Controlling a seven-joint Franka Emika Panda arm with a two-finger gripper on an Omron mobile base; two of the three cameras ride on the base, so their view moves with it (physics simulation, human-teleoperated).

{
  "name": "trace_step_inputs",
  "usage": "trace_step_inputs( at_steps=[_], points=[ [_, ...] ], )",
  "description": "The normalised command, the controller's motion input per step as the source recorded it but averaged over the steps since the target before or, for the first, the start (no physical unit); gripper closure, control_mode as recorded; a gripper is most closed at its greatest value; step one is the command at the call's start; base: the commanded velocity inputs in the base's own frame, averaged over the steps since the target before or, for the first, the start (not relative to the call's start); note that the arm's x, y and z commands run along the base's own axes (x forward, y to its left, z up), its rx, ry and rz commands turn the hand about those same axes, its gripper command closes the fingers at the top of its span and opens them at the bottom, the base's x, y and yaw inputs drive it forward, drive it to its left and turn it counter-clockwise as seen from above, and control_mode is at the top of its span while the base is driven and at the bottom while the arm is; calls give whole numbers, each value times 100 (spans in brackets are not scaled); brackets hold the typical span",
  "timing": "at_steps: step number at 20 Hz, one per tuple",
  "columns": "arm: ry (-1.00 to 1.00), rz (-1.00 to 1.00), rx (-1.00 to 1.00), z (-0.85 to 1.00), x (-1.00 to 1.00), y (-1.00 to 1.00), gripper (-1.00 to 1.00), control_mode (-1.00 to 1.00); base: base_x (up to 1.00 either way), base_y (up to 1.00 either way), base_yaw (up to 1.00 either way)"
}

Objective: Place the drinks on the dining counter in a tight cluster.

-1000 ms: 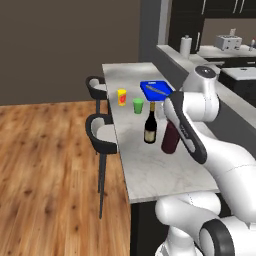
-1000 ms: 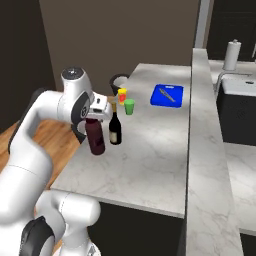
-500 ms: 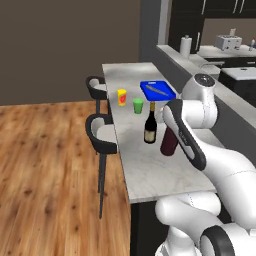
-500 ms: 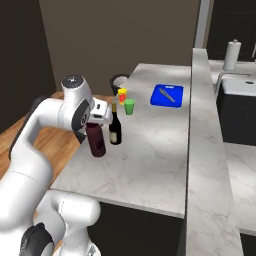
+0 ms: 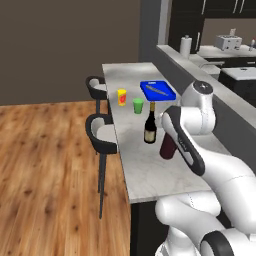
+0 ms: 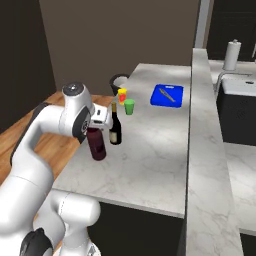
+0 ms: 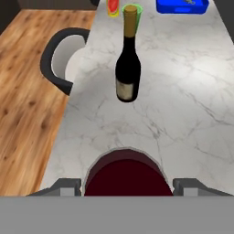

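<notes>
Gripper: the gripper is clamped on the squat maroon bottle, a jaw on either side of its top; in the hand view the maroon bottle sits between the two finger tips.
Maroon bottle: held in the air well above the dining counter, nearer the robot than the wine bottle. Its base is clear of the marble.
Wine bottle: the dark wine bottle stands upright on the counter at 12 o'clock from the held bottle in the hand view; a wide stretch of marble shows between the two.
Other things: an orange-yellow cup and a green cup stand beyond the wine bottle, at its 12 o'clock in the hand view, with a blue board further off. I don't see the small pale bottle.
Doing the step well: my judgement is the maroon bottle is being set down. Keep it upright, be sure the base is flat on the marble before letting go, then lift the jaws straight up so they don't brush the wine bottle's neck.
Risk: a sideways pull-out could tip either bottle.
What each view adds: the hand view gives the gap between the bottles; the right base view shows the hand over the red bottle's top; the left base view shows the stools at the counter's edge, while the arm covers much of the maroon bottle.
</notes>
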Motion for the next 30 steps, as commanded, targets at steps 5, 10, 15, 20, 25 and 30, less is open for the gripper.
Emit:
trace_step_inputs(
  at_steps=[5, 10, 15, 20, 25, 30],
  points=[
    [0, -2, 0, -1, 0, 0, 100, -100, 0, 0, 0],
    [0, -3, 0, -1, 1, 0, 100, -100, 0, 0, 0],
    [0, -2, 0, 0, 19, 0, 100, -100, 0, 0, 0],
    [-1, -1, 0, 0, 17, 0, 100, -100, 0, 0, 0],
    [0, 0, 0, 0, 2, 0, 100, -100, 0, 0, 0],
    [0, 0, 0, -1, 12, 0, 100, -100, 0, 0, 0]
  ],
)
